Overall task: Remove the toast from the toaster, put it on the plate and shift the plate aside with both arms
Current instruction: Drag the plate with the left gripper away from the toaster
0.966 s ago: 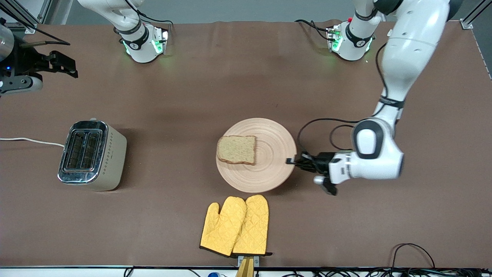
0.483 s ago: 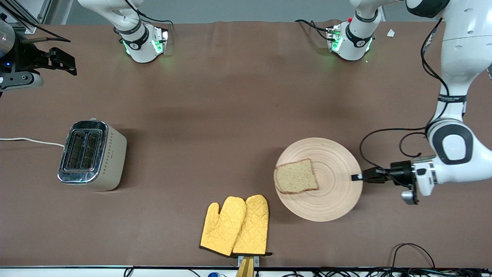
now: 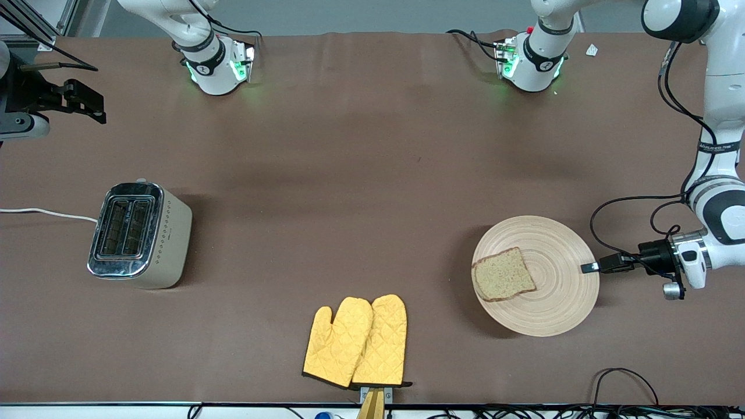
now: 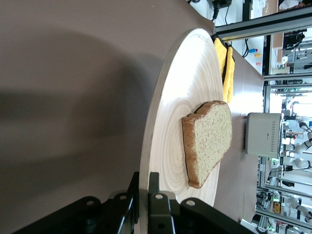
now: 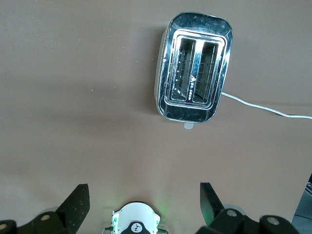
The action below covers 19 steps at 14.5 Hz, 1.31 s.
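Your left gripper (image 3: 589,267) is clamped on the rim of the plate (image 3: 559,256), which carries the toast (image 3: 503,282).

Look at the left wrist view and you see the black fingers (image 4: 158,212) pinching the plate's (image 4: 187,97) edge from both faces, with the toast (image 4: 209,141) lying flat on the ring grooves, on the half of the plate away from the grip. The plate sits toward the left arm's end of the table, about level with the yellow oven mitts (image 3: 356,342), which lie nearer the front camera, mid-table. Your right gripper (image 3: 87,105) waits with its jaws spread wide and nothing between them, high over the right arm's end of the table; its wrist view looks down on the toaster (image 5: 194,93), whose slots stand empty, its white cord (image 5: 265,108) trailing off.
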Each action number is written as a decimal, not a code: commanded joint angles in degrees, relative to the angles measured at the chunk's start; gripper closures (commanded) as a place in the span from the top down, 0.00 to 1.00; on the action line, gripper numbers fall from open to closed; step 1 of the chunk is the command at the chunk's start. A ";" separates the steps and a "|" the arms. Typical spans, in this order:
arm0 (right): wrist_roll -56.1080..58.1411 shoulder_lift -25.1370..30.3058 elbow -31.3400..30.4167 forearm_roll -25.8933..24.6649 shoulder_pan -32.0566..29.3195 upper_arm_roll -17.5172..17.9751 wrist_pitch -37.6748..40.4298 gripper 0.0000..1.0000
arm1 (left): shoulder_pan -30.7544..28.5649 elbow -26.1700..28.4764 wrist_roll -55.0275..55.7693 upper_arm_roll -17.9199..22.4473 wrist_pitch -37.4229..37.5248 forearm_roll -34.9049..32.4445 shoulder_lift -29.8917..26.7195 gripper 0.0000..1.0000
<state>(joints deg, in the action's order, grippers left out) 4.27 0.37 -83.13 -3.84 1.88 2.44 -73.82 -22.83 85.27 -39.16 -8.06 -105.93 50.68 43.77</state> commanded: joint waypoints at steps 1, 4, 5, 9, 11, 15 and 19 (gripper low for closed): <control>-0.05 0.42 -0.46 -1.08 -0.21 0.46 -0.44 1.00 | -1.51 -1.86 -1.08 -0.91 2.13 -0.06 1.49 0.00; -0.22 0.42 -0.46 -1.00 -0.29 0.46 -0.01 1.00 | -3.00 -1.95 -4.17 -0.91 2.13 -0.06 3.69 0.00; -0.14 0.42 -0.54 -0.91 -0.38 0.37 0.26 1.00 | -3.27 -1.86 -4.69 -0.91 2.13 -0.15 4.04 0.00; -0.13 0.33 -0.54 -0.82 -0.91 0.19 -0.44 1.00 | -4.94 -2.91 -7.51 -0.91 3.44 -1.02 6.77 0.00; -0.22 0.33 -0.46 -0.73 -0.82 0.19 -0.97 1.00 | -5.73 -2.65 -7.60 -0.82 3.62 -1.20 6.77 0.00; -0.49 0.16 -0.28 -1.00 -0.82 0.28 -1.50 1.00 | -6.09 -2.48 -7.60 -0.82 5.12 -4.71 6.86 0.03; -0.66 0.16 -0.28 -0.91 -0.47 0.37 -1.59 1.00 | -5.47 -2.47 -7.51 -1.08 5.12 -5.60 6.51 0.93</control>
<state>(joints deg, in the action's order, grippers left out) 4.20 0.29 -83.18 -3.84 1.61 2.30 -75.06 -28.03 83.72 -46.61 -8.48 -102.20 46.15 50.53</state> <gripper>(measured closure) 0.000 0.656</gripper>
